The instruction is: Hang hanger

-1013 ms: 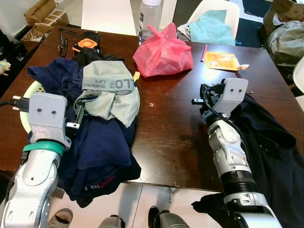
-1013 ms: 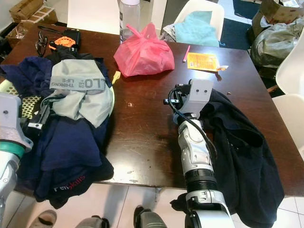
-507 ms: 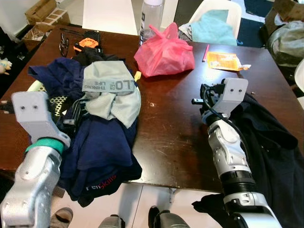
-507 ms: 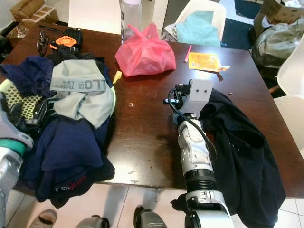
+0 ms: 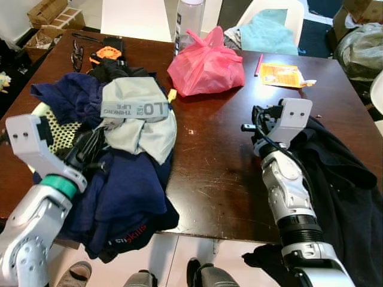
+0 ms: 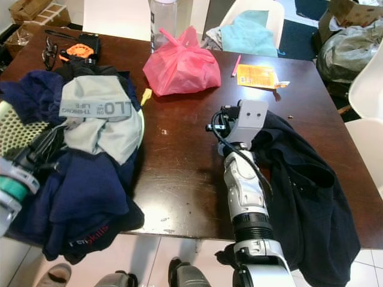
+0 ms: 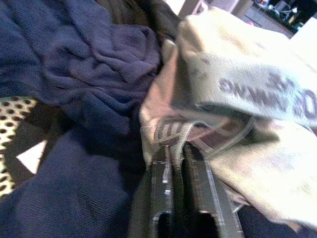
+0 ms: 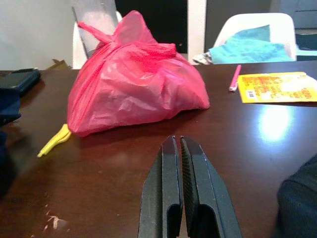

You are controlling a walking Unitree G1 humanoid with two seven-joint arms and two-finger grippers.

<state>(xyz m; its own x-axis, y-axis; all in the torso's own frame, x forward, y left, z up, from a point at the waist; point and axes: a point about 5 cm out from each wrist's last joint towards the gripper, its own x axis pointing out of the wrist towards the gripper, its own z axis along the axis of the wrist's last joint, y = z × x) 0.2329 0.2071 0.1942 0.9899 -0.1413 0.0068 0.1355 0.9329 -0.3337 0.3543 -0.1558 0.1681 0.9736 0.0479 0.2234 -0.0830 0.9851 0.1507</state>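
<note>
A heap of clothes lies on the left of the dark wooden table [image 5: 215, 167]: a grey garment [image 5: 134, 110] with printed letters on top of navy ones [image 5: 125, 191], partly over a pale perforated basket [image 5: 60, 128]. My left gripper [image 5: 90, 148] is shut, its fingertips pressed against the grey garment's hem [image 7: 198, 134]; whether cloth is pinched between them is unclear. My right gripper [image 5: 254, 119] is shut and holds nothing, low over the table and pointing at a pink plastic bag [image 8: 133, 79].
A black jacket [image 5: 341, 179] drapes over the table's front edge beside my right arm. Behind stand a clear bottle [image 5: 188, 18], a yellow packet [image 5: 281, 75], a pink pen [image 5: 258, 64] and an orange-black tool [image 5: 108, 52]. A small yellow piece [image 8: 54, 141] lies by the bag.
My left arm has swung down and to the left, turning its gripper into the clothes heap. The right arm has stayed still.
</note>
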